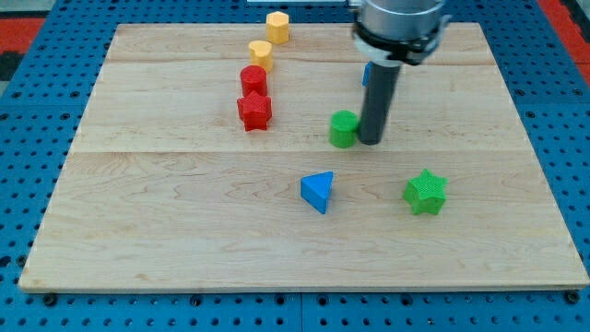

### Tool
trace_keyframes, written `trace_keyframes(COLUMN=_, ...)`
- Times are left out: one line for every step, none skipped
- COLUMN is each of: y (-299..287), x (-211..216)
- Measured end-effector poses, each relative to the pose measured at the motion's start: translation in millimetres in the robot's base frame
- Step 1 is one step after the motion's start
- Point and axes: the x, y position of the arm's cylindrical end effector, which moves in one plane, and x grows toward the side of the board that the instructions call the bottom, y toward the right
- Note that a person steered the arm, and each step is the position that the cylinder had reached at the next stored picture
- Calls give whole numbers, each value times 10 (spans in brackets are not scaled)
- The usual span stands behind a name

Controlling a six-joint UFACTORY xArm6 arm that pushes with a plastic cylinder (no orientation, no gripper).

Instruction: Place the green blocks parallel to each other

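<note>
So the job looks only half done. My tip (pixel 371 141) sits on the tabletop (pixel 184 231), touching the green cylinder (pixel 343 129) or just beside it, at its 3 o'clock side. The green star (pixel 425 193) lies well apart, at about 4 o'clock from the cylinder, well to the right of the blue triangle (pixel 318 191). The two green blocks are not side by side yet. I think one of them must slide until they line up. There is no pincer on this arm, only a rod, so nothing opens or closes. A blue block (pixel 366 74) hides behind the rod.
</note>
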Motion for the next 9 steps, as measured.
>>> trace_keyframes(y=-8, x=-183)
trace_keyframes(y=-85, x=-275)
trace_keyframes(y=-750, x=-14)
trace_keyframes(y=-1230, x=78)
trace_keyframes(y=-1419, x=-104)
trace_keyframes(y=-1878, x=233)
trace_keyframes(y=-1845, x=519)
trace_keyframes(y=-1748, x=545)
trace_keyframes(y=-1473, x=347)
